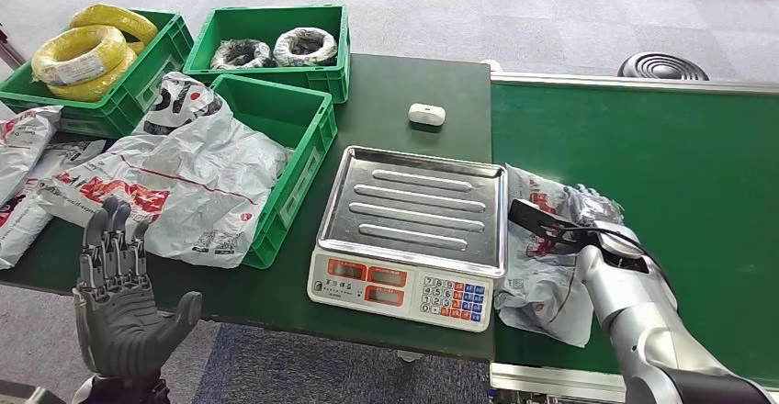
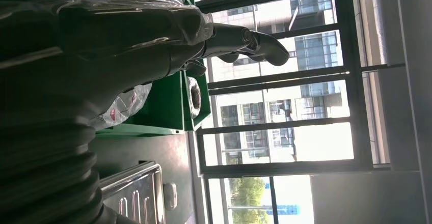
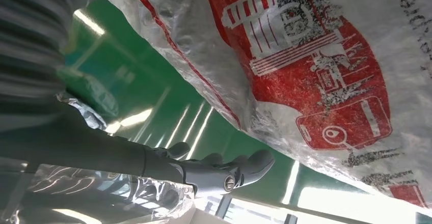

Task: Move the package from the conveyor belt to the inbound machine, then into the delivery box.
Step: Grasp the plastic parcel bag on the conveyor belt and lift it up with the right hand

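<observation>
Right hand (image 1: 592,209) at the near edge of the conveyor belt (image 1: 680,165), reaching over the package (image 1: 542,280), a grey plastic mailer with red print lying flat on the green belt just right of the scale (image 1: 413,230); fingers stretched out along the mailer's top, thumb apart from them in the right wrist view (image 3: 214,170), the printed bag lying on the belt close by, though whether anything is actually pinched cannot be told. Left hand (image 1: 119,303) raised at the near left corner of the tabletop (image 1: 404,83), fingers straight and pointing up, thumb apart, holding nothing, just in front of a big crumpled mailer (image 1: 184,184) draped over the rim of the nearest green crate (image 1: 294,156). More mailers (image 1: 23,161) piled at the far left edge. Behind that crate, two further green crates: one with coils of yellow cable (image 1: 87,50), the other (image 1: 276,28) with two wrapped rolls, black and white. Scale with a ribbed steel pan and a keypad front, between crate and belt. Small white device (image 1: 426,114) on the bare green tabletop beyond the scale. Dark round ribbed object (image 1: 661,66) on the grey floor past the belt's far edge. Tall windows with buildings outside in the left wrist view.
</observation>
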